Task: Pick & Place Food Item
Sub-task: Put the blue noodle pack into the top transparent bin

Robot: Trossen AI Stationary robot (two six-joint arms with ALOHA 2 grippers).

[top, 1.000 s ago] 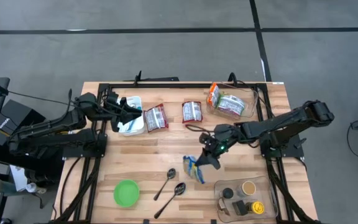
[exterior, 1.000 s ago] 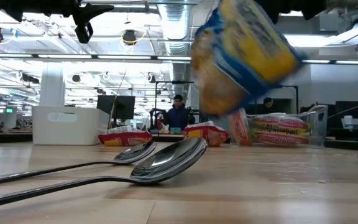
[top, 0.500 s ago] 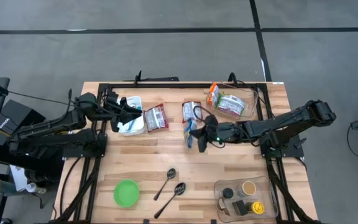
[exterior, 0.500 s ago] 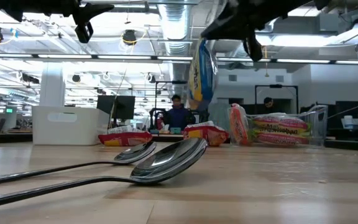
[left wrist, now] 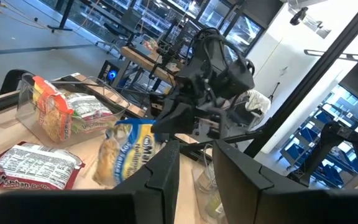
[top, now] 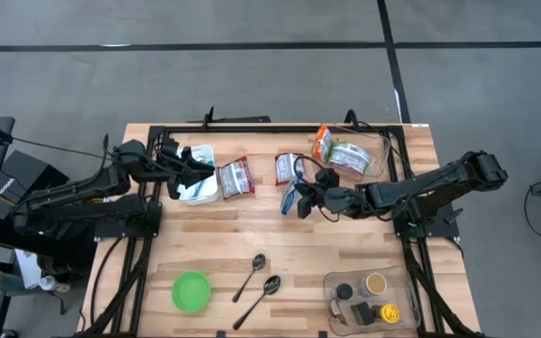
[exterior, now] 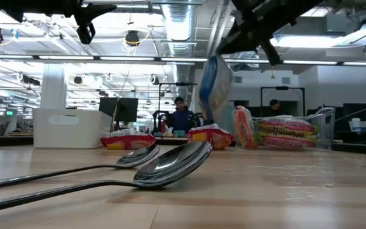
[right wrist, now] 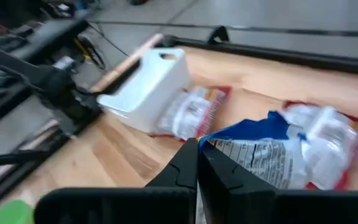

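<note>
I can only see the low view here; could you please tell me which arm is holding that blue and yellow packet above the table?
Observer: The right gripper, shut on the blue and yellow packet.
Operator: What lies under it?
Observer: It hangs beside a red and white noodle packet at the table's far side.
Operator: And the left arm?
Observer: The left gripper waits over the white bin.

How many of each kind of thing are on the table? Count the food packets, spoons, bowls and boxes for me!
Food packets: 5 (blue-and-yellow packet held by the right gripper, two red-and-white packets, two in the clear bin)
Spoons: 2
Green bowl: 1
White container: 1
Clear bins: 2 (second)
Total: 11
</note>
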